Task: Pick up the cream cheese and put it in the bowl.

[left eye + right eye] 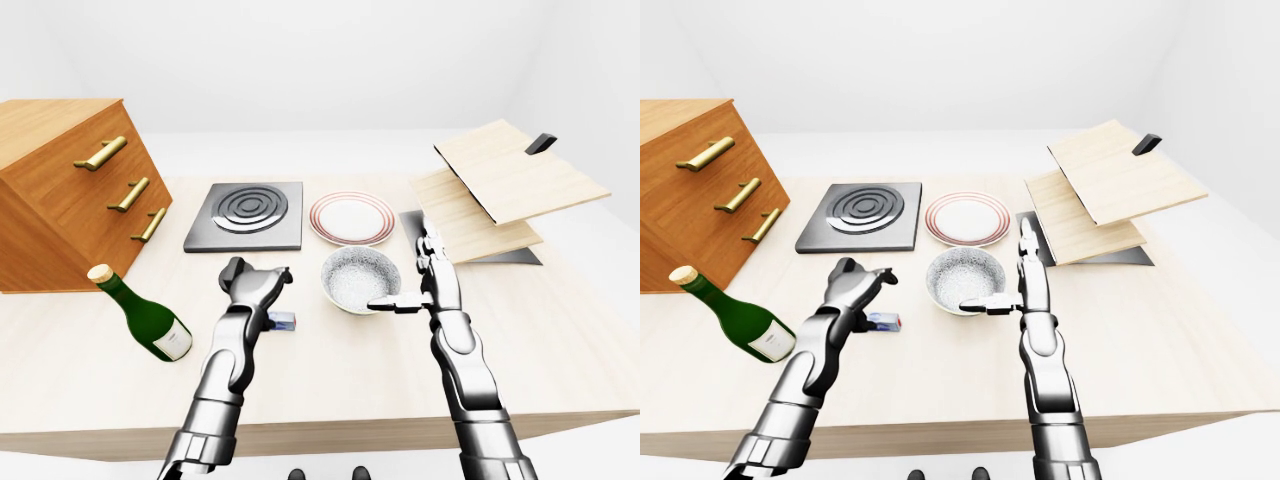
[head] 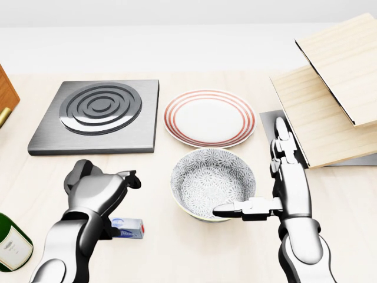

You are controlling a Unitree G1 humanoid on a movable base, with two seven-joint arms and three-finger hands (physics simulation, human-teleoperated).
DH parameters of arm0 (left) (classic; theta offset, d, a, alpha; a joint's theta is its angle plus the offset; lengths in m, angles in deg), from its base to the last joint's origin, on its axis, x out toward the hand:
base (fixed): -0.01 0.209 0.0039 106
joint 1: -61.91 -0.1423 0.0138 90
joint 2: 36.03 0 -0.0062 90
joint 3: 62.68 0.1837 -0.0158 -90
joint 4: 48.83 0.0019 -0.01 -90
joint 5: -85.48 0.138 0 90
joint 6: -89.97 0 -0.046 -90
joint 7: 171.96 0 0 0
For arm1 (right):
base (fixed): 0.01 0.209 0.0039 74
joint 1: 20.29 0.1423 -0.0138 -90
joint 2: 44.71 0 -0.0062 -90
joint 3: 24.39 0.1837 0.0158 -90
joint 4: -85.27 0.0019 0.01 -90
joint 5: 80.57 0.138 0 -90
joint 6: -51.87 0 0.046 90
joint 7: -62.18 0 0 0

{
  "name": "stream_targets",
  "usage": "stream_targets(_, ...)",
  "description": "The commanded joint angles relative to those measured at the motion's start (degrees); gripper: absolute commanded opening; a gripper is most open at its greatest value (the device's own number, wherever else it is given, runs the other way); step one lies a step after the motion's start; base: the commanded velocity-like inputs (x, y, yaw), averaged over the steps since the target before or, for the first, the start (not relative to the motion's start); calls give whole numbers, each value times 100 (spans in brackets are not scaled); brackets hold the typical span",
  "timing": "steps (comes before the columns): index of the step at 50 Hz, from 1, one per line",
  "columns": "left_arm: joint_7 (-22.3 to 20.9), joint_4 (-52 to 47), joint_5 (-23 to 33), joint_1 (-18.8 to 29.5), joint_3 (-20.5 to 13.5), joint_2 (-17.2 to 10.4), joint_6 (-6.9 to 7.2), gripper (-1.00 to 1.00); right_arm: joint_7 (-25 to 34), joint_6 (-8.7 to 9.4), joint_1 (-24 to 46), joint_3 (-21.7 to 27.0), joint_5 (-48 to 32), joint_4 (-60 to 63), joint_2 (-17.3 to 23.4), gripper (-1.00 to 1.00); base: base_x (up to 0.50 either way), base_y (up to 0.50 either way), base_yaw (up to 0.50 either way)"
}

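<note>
The cream cheese (image 2: 128, 227) is a small white and blue box lying on the table, partly hidden under my left hand. My left hand (image 2: 109, 191) hovers just above it with its fingers open and nothing in them. The patterned grey bowl (image 2: 213, 181) stands on the table to the right of the box, below the plate. My right hand (image 2: 259, 183) is open and upright at the bowl's right rim, its thumb pointing left over the bowl's lower edge.
A red-rimmed plate (image 2: 209, 117) and a grey stove burner (image 2: 99, 115) lie above the bowl. A green wine bottle (image 1: 145, 314) stands at the left, beside a wooden drawer cabinet (image 1: 60, 190). Wooden boards (image 1: 510, 185) stand at the right.
</note>
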Motion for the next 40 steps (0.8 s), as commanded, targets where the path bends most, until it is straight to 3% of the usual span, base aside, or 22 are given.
stream_targets(1, 228, 229, 100, 108, 2, 60, -32, 26, 5, 0, 37, 14, 43, 59, 12, 100, 0, 0, 0)
stream_targets(21, 778, 1257, 178, 439, 80, 59, -57, 39, 2, 0, 119, 16, 68, -254, 16, 100, 0, 0, 0)
stream_targets(32, 1142, 1943, 343, 644, 225, 129, 6, 41, 9, 0, 86, -4, 44, -267, 10, 100, 0, 0, 0)
stream_targets(40, 1095, 1882, 296, 659, 207, 151, 16, 38, 6, 0, 86, -19, 31, -321, 0, 100, 0, 0, 0)
